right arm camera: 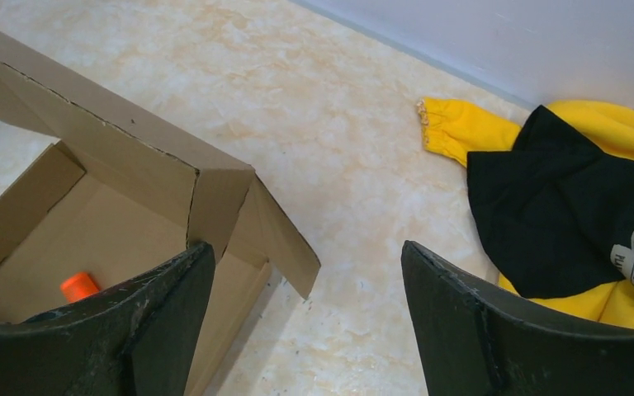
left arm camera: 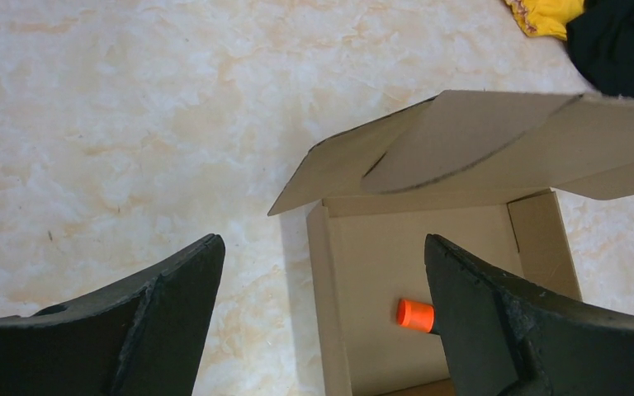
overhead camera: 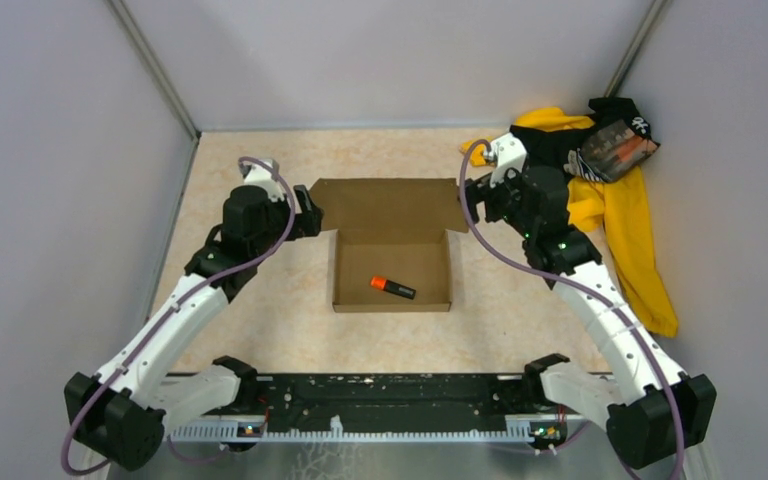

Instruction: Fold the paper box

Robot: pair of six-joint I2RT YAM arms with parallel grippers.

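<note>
From above, the paper box (overhead camera: 385, 205) sits between the two arms, a shallow rectangular tray of plain brown corrugated cardboard with its lid flap standing up along the far wall. The left gripper (overhead camera: 310, 215) is just beside the lid's left corner and the right gripper (overhead camera: 472, 200) just beside its right. A slim black marker (overhead camera: 392, 288) with an orange cap lies on the box floor. Beyond the right gripper is a crumpled yellow-and-black clothing pile (overhead camera: 625, 215).

The left wrist camera shows its matte black, wedge-shaped fingers (left arm camera: 173, 305) spread wide apart, clamping nothing. The lid's side tab hangs ahead of them, over the mottled beige table (left arm camera: 132, 124).

The right wrist camera shows its fingers (right arm camera: 479, 330) equally parted and empty. The box's creased corner is just ahead of the left one, and the soft cloth is ahead of the right one.
</note>
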